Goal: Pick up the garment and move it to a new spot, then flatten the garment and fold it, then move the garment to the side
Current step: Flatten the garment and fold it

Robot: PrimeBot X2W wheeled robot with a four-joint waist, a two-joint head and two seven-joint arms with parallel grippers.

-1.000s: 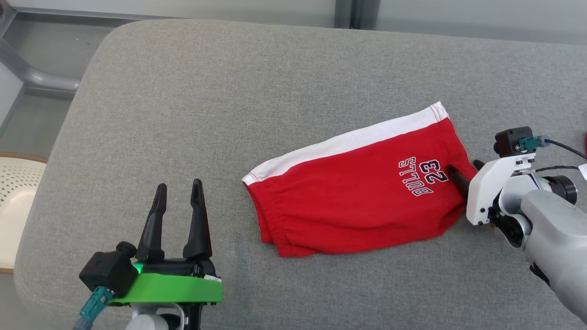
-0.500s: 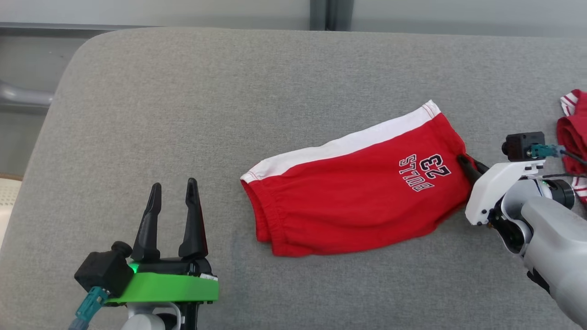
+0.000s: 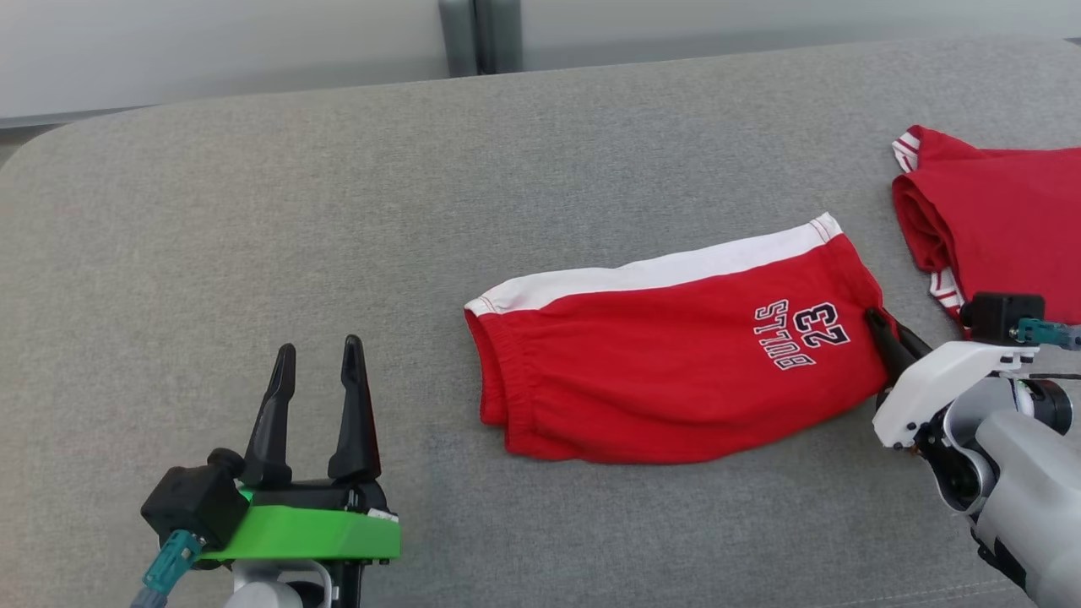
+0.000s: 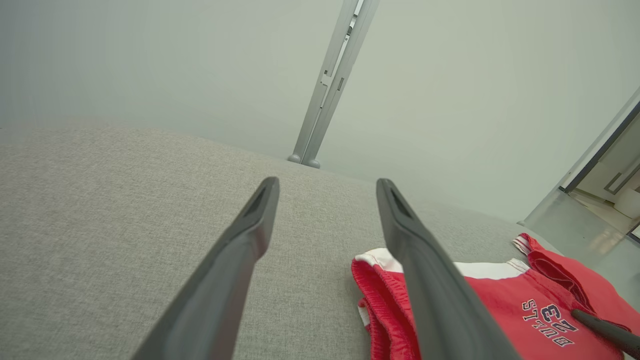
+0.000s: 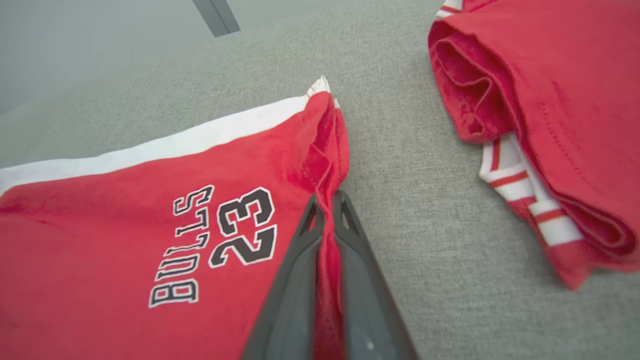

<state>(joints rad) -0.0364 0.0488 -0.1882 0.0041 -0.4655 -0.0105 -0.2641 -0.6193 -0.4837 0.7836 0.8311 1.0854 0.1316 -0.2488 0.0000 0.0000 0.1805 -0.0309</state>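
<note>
The garment [image 3: 667,355] is a pair of red shorts with a white stripe and "BULLS 23" print, folded and lying on the grey cushion. My right gripper [image 3: 885,328] is shut on its right edge; the right wrist view shows the red cloth [image 5: 165,210] pinched between the two dark fingers [image 5: 295,280] of the right gripper [image 5: 327,200]. My left gripper [image 3: 317,363] stands open at the lower left, apart from the shorts, nothing between its fingers. In the left wrist view the garment [image 4: 505,305] lies to the right of the left gripper [image 4: 327,187].
A second red garment [image 3: 996,219] with red-and-white striped trim lies at the right, close to my right arm; the right wrist view shows this second garment [image 5: 545,100] too. The grey cushion [image 3: 338,211] stretches wide to the left and back. A pale wall with a metal post [image 3: 469,38] stands behind.
My right gripper has shut on the garment's right edge. The camera has turned right, bringing the second red garment into view. The left gripper stays open.
</note>
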